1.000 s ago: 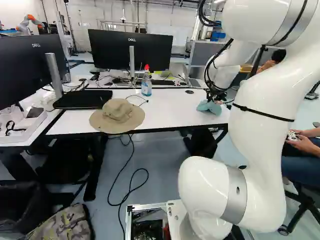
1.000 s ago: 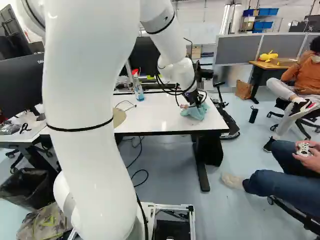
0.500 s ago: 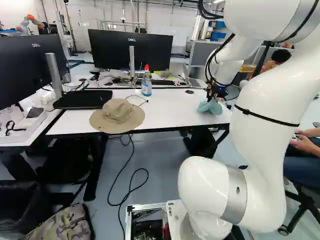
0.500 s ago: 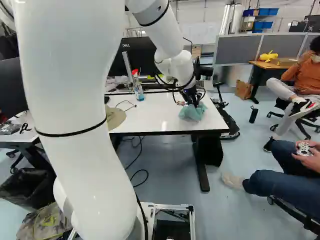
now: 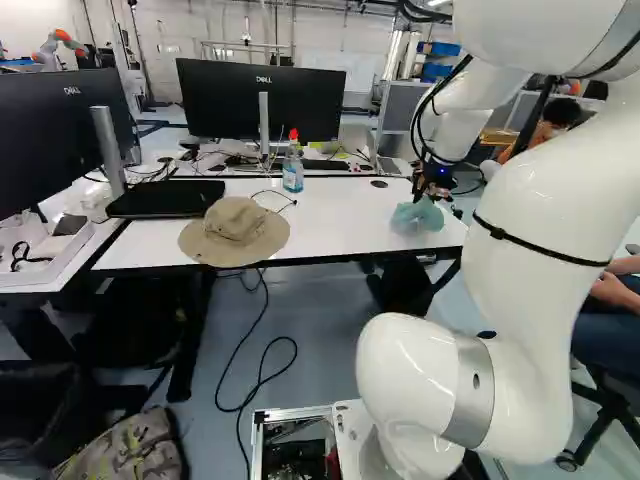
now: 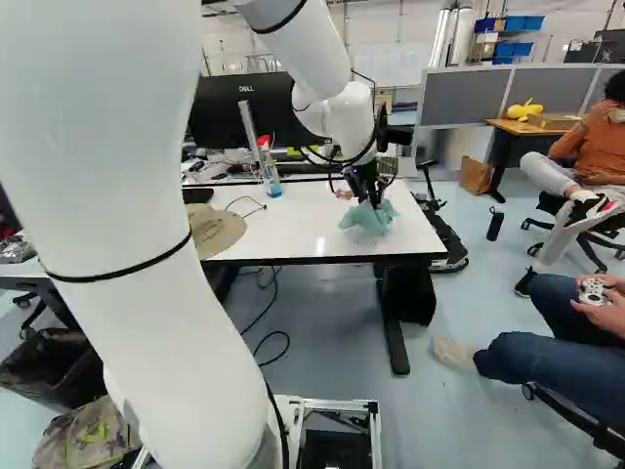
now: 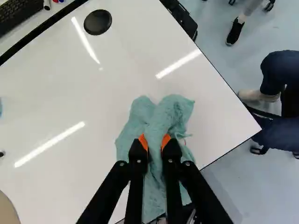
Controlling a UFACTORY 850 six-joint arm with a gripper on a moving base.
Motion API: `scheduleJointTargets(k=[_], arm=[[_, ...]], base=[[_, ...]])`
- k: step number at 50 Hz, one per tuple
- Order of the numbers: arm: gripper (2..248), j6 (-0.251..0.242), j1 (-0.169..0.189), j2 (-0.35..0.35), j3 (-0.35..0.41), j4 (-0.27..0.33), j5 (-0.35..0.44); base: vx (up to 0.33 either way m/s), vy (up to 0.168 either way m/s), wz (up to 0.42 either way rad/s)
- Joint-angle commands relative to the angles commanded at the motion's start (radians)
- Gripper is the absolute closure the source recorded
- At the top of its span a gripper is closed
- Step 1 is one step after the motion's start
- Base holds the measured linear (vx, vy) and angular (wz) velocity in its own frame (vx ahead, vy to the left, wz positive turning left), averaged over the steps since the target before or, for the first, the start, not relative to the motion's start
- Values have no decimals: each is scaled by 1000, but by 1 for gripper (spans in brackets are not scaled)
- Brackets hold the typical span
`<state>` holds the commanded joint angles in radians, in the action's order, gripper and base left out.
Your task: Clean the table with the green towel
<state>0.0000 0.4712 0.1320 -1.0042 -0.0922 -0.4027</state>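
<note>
In the right base view, the arm [image 6: 98, 176] has swung toward eight o'clock, uncovering more of the hat [image 6: 217, 232] and the monitor [image 6: 223, 109] behind. The gripper [image 6: 376, 202] has shifted toward nine o'clock there, dragging the towel [image 6: 363, 219] it grips the same way across the table [image 6: 303, 234].

Left base view: on the base, behind the arm [image 5: 530, 320] and to its left; faces ahead, slightly down, table [image 5: 340, 215] at middle range. Right base view: same facing, from the arm's right; takes in more floor [image 6: 469, 313] beyond the table's right end. Wrist view: close above the table, looking down along the gripper [image 6: 375, 198]. Common to both base views: table, spray bottle [image 5: 293, 172], hat [image 5: 235, 222]. Common to all three: the table's right part, towel [image 7: 133, 128].
</note>
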Motion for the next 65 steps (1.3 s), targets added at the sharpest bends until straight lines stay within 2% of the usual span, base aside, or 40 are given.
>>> scheduleJointTargets(k=[12,27,37,65], arm=[[203,0,-15,-10,11,-17,-36],[203,0,-53,-33,37,-44,-85],[203,0,-76,-50,55,-61,-88],[203,0,-86,-119,128,-53,-83]], base=[[0,0,0],[0,0,0],[0,0,0],[0,0,0]])
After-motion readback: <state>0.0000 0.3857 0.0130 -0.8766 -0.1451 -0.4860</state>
